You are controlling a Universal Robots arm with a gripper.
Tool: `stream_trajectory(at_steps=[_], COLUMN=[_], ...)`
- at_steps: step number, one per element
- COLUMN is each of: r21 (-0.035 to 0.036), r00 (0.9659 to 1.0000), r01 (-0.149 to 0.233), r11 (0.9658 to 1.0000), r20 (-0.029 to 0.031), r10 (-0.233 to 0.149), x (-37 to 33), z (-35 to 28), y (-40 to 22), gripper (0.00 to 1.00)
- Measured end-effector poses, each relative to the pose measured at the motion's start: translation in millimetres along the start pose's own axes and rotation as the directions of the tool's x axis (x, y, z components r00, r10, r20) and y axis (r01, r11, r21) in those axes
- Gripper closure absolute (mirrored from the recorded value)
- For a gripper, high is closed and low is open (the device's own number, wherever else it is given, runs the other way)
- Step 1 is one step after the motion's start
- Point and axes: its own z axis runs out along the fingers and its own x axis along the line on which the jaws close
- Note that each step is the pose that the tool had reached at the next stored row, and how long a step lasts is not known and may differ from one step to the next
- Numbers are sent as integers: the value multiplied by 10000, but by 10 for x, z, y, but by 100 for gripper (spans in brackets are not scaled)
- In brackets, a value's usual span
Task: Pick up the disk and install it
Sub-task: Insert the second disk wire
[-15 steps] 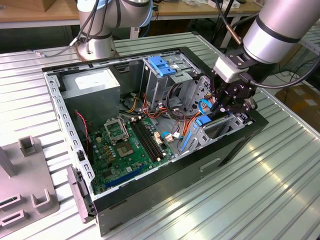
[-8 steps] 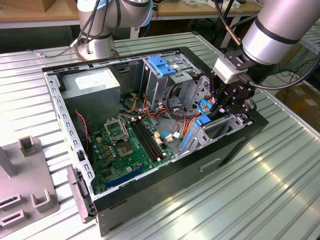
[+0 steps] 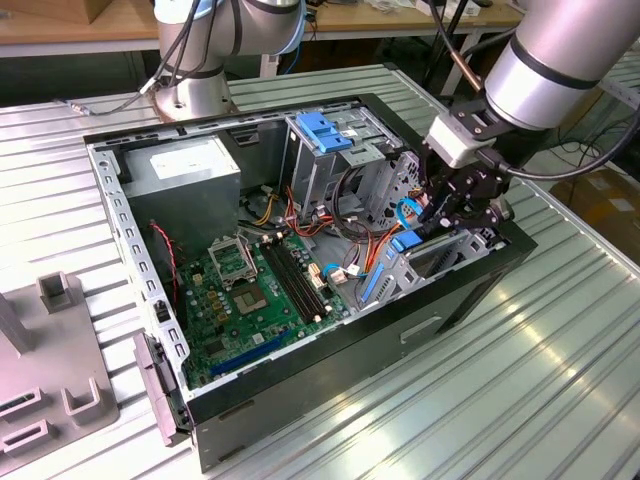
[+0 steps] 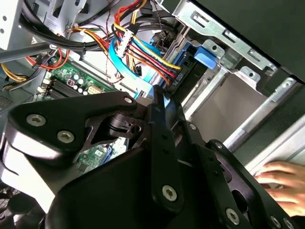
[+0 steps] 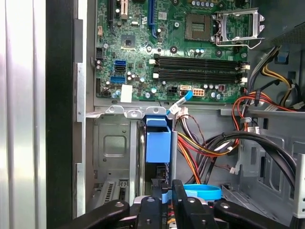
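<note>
My gripper [image 3: 458, 212] is down inside the front corner of the open computer case [image 3: 470, 290], on the exterior view's right. In both wrist views the fingers [image 5: 178, 193] stand close together, not yet closed, beside a thin light-blue edge. I take that edge to be the rail of the disk [image 5: 158, 142], but I am not pinching the disk yet.

The disk stands on edge in the metal bay at the front of the case. Its light-blue carrier points up toward the motherboard [image 5: 190, 47] in the first wrist view. In the exterior view the same blue rail [image 3: 404, 245] shows just below my gripper, slanting down into the bay. In the second wrist view the carrier's blue tab [image 4: 207, 55] sits against the bay's grey metal frame [image 4: 224, 36].

Close around my fingers there is a bundle of red, yellow and orange wires [image 5: 200, 143]. A flat light-blue cable [image 5: 202, 192] curls just beside the fingers. Thick black cables [image 5: 257, 143] run past toward the metal drive cage [image 3: 325, 175].

Further out, the cage carries a blue plastic bracket [image 3: 322, 130] on top. A grey power box [image 3: 185, 165] with a white label sits in the far corner of the case. The green motherboard [image 3: 245, 300] lies flat on the case floor between them.

The case rests on a ribbed metal table [image 3: 520, 400]. A grey fixture [image 3: 50, 380] stands on the table at the exterior view's left, well apart from the case. A person's hand [image 4: 281, 179] lies on the ribbed surface outside the case wall.
</note>
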Motion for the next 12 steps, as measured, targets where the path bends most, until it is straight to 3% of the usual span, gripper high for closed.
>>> stream_trajectory(at_steps=[2,7,9,12], r21=[0,0,0,0], r00=[10000,10000,10000,10000], r01=[0,0,0,0], r11=[10000,10000,10000,10000], r20=[-1,-1,-1,-1], r10=[0,0,0,0], x=[-5,-5,-6,-6], z=[-65,-67,-69,-70], y=[-2,-2,-2,-2], gripper=[76,77,90,90])
